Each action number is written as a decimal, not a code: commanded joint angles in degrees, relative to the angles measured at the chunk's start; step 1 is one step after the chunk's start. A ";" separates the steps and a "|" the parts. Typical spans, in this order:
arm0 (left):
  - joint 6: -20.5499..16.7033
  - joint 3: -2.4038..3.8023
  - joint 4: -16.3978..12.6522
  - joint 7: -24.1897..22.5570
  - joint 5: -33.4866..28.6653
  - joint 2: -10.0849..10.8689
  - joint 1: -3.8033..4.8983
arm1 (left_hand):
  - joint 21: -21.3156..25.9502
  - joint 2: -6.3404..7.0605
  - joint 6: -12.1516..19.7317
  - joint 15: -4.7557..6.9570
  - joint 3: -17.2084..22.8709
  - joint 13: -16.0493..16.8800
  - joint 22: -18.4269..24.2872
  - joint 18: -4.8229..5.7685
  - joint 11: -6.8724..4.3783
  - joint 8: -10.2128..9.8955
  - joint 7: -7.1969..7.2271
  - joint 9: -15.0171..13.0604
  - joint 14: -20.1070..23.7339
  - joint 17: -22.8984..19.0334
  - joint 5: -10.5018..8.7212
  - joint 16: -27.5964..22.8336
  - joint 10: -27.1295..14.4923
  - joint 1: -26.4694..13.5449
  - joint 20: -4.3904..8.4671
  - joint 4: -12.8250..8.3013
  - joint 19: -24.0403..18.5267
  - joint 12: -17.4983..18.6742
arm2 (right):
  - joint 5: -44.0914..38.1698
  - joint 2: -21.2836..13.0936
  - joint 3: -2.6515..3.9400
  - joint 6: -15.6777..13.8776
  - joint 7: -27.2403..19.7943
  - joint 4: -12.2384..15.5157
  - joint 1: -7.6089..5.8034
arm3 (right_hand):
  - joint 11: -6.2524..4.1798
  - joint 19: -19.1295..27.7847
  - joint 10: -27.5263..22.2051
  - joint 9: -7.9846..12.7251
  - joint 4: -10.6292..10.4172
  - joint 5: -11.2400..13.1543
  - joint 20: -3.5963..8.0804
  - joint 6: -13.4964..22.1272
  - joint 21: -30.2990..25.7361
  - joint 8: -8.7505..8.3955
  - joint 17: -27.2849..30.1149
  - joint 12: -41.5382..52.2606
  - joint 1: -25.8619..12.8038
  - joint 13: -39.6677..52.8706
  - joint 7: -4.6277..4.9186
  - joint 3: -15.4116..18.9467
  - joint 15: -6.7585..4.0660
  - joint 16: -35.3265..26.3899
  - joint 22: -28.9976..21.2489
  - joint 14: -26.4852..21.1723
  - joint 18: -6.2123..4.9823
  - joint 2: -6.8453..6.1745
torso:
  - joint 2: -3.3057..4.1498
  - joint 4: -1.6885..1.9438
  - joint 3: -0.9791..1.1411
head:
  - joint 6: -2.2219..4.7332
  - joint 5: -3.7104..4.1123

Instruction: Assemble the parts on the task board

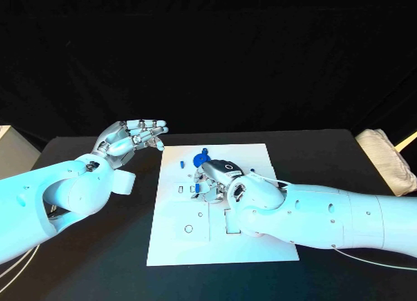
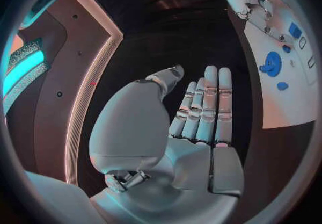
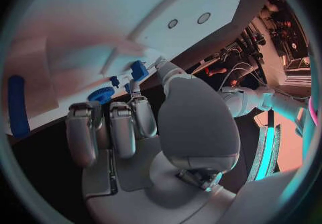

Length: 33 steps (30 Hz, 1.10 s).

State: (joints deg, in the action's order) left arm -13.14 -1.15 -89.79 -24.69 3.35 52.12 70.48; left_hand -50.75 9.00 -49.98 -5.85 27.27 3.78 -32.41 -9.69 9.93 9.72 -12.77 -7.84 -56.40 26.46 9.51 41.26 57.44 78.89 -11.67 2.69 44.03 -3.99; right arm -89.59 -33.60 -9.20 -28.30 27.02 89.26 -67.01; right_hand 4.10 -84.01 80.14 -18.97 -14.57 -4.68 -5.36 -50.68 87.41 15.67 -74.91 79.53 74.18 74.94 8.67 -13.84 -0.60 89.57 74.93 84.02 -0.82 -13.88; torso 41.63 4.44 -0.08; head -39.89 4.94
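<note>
The white task board (image 1: 249, 244) lies in the middle of the black table. My right hand (image 1: 219, 180) is bent down over the board's middle, its thumb and a finger nearly closed above the board, a small blue part (image 3: 139, 70) showing by their tips. A round blue part (image 1: 202, 160) lies just beyond that hand, with smaller blue parts (image 1: 183, 164) beside it. My left hand (image 1: 132, 137) hovers off the board's far left corner, fingers close together, holding nothing. The left wrist view shows the round blue part (image 2: 271, 64) on the board (image 2: 282, 111). A long blue piece (image 3: 16, 107) lies at the board's edge.
A pale bundle (image 1: 389, 160) lies at the table's far right edge. A white box (image 1: 5, 150) stands off the table's left side. Bare black table (image 1: 100, 257) stretches left of the board. The near half of the board carries holes and slots.
</note>
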 commanded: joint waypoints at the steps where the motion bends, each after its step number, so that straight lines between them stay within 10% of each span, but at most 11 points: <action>1: 0.78 0.04 -0.10 -0.21 0.41 -0.10 0.03 | -0.18 0.14 0.02 0.00 0.19 0.03 -0.05 -0.72 0.02 -0.18 -0.67 0.09 0.44 -0.05 -0.38 0.37 -0.33 -0.48 0.12 0.20 -0.36 0.01 | -0.49 -0.46 -0.01 -2.65 -1.40 0.76 0.06 | 0.04 -4.57 -0.41 0.25 -1.66 0.43 -0.45 0.59 -0.34 -0.39 -13.68 -0.27 1.00 4.21 0.15 3.05 0.51 -0.20 12.98 5.63 0.05 0.75 | 0.03 0.05 0.02 | -0.03 -0.03; 12: -0.94 0.04 1.18 5.56 6.22 -0.84 0.03 | -3.03 0.82 -0.39 1.58 -1.53 2.36 -1.19 -0.94 -1.71 0.55 0.35 -0.22 -4.92 3.45 -0.53 8.09 6.68 -3.10 1.08 2.26 2.42 -5.75 | 8.18 -5.22 0.48 -7.64 -10.19 4.70 -1.50 | 0.19 -4.00 -0.47 0.71 -1.82 -2.88 -0.58 0.87 -1.61 -0.74 -13.25 -0.25 4.02 4.17 0.35 4.59 0.63 -0.41 12.15 5.52 -0.26 2.40 | -0.34 -0.21 0.16 | 0.03 -0.41; 15: -1.61 0.03 1.88 11.33 10.09 -1.31 0.03 | -6.43 0.87 -1.22 2.57 -3.76 6.23 -2.76 -0.93 -2.95 3.16 1.17 -1.30 -7.97 8.20 -0.61 16.42 9.19 -4.76 2.24 4.34 5.38 -12.55 | 16.82 -7.20 0.64 -7.33 -15.92 5.34 -2.85 | 0.18 -3.21 -0.78 0.77 -1.44 -4.67 -0.56 0.76 -3.27 -0.69 -12.85 -0.50 5.76 3.93 0.37 3.43 0.62 -0.60 11.03 5.42 -0.68 3.33 | -0.60 -0.28 0.22 | -0.12 -0.51; 18: -1.37 0.03 2.58 18.39 16.70 -1.91 0.04 | -13.53 0.53 -1.07 4.02 -6.44 19.74 -8.94 -0.27 -4.93 10.44 3.79 -5.10 -15.98 25.78 0.09 30.90 4.27 -3.78 4.31 6.40 10.36 -31.83 | 26.55 -9.44 0.81 -6.59 -19.20 5.94 -4.45 | 0.06 -2.26 -1.35 0.60 -1.52 -5.95 -0.51 -0.07 -5.30 -0.12 -12.20 -0.98 6.30 3.48 0.22 2.58 0.52 -0.93 9.68 5.24 -1.17 3.75 | -0.96 -0.52 0.32 | -0.35 -0.93; 21: 1.18 0.03 3.24 26.21 22.65 -2.75 0.06 | -21.31 0.17 -3.00 6.12 -7.67 26.74 -20.88 1.99 -6.94 17.01 5.18 -9.06 -23.62 38.83 0.04 38.16 5.22 -4.56 5.43 8.92 19.71 -42.82 | 34.63 -11.90 0.91 -5.68 -21.32 6.45 -6.15 | 0.04 -2.19 -1.40 0.58 -1.55 -6.07 -0.50 -0.15 -5.47 -0.05 -12.20 -1.03 6.27 3.43 0.20 2.53 0.51 -0.94 9.57 5.24 -1.21 3.76 | -1.30 -0.54 0.38 | -0.67 -1.14; 25: 8.45 0.06 4.52 38.45 32.61 -4.27 0.46 | -22.49 -0.74 0.18 6.28 -9.78 30.62 -22.19 2.24 -6.85 21.67 5.32 -12.99 -24.31 40.14 0.11 38.58 2.47 -8.50 5.82 13.97 20.31 -48.05 | 40.28 -14.76 1.00 -5.14 -22.51 6.92 -8.12 | 0.03 -2.18 -1.45 0.55 -1.63 -6.26 -0.48 -0.19 -5.49 0.02 -12.18 -1.06 6.16 3.40 0.19 2.50 0.49 -0.95 9.56 5.24 -1.21 3.75 | -1.75 -0.66 0.52 | -1.32 -1.58; 33: 17.67 -0.06 7.68 51.12 44.50 -8.80 1.87 | -23.91 -1.93 1.36 6.82 -13.07 32.55 -24.36 2.61 -7.50 27.38 6.25 -17.73 -25.58 42.83 0.11 39.64 1.92 -11.85 6.21 14.13 21.63 -51.12 | 43.91 -17.48 1.24 -4.89 -22.49 6.39 -9.96 | 0.03 -2.14 -1.64 0.55 -1.73 -6.65 -0.45 -0.08 -5.62 0.04 -12.14 -1.24 5.94 3.21 0.20 2.44 0.47 -0.98 9.49 5.22 -1.24 3.72 | -2.27 -0.75 0.83 | -1.86 -2.23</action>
State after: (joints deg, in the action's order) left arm -2.65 -1.18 -82.60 16.96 39.25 43.76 72.20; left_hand -74.37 6.99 -48.78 0.98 14.34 36.27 -56.71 -7.84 2.67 36.76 -6.69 -25.28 -81.70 69.21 9.50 80.71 59.37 67.40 -5.52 16.83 65.35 -54.91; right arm -50.14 -51.03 -7.98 -33.97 6.58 95.74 -76.88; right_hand 4.16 -84.01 78.75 -18.34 -16.21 -11.10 -5.35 -50.44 82.18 15.53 -74.94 78.53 80.02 74.93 8.93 -11.26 -0.20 88.89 74.91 84.02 -1.70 -10.04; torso 39.66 3.73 0.59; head -41.56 2.90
